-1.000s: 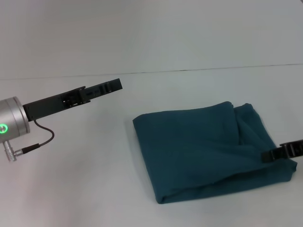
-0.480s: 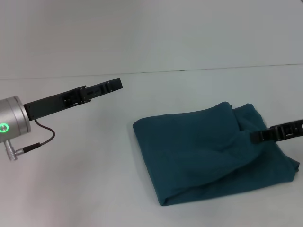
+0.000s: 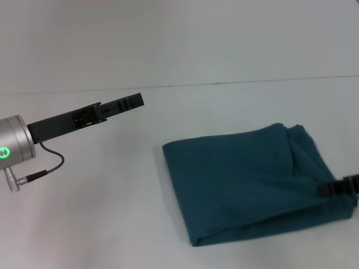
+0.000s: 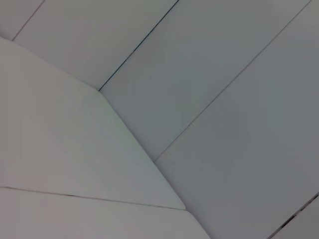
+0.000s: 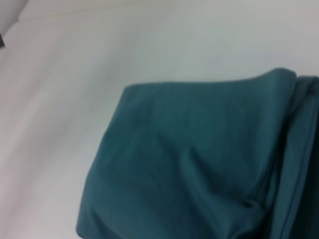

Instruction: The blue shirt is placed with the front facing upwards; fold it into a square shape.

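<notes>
Right tool at about 4 o'clock in head view, only its black tip in frame, over the right edge of the blue shirt; cannot tell if it is open or closed. Shirt lies folded into a rough square on the white tabletop, at 4 to 5 o'clock. Left tool raised at 10 o'clock, well apart from shirt, state unclear
</notes>
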Robot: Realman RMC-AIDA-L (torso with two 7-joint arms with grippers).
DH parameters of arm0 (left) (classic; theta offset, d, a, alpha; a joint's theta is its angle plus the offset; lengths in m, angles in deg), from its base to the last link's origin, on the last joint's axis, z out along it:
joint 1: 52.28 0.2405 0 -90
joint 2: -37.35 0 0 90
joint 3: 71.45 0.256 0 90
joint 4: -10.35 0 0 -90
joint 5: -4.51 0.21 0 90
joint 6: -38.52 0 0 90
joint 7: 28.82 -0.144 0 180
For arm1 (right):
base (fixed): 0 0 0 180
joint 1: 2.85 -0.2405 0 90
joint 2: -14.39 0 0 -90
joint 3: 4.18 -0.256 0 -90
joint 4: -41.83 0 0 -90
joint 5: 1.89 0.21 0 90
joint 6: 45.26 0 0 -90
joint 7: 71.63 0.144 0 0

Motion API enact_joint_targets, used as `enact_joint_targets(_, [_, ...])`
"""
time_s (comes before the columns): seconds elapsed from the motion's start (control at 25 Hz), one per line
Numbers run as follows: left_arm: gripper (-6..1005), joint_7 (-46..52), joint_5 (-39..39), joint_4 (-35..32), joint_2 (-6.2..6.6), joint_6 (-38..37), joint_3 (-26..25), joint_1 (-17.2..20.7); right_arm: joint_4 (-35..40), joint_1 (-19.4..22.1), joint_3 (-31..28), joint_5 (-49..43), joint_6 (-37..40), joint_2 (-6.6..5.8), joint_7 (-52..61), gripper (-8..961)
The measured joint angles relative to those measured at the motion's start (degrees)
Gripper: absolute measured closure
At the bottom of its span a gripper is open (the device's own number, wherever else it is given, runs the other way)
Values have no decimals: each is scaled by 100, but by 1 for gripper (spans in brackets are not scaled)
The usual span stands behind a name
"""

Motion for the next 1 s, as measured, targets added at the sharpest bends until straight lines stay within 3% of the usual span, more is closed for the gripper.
enact_joint_targets(0.24, [129,7,-2,-3,-14,26,0,-2,-66,294,4,-183,-318,6,-113,890])
enact_joint_targets(0.68, [130,25,-2,4,-17,51,0,-42,-705,303,-3,-909,-1009,86,-132,882])
enact_joint_targets(1.0, [131,3,-2,9,-17,121,0,-71,-711,304,-513,-407,-744,-45,-348,876])
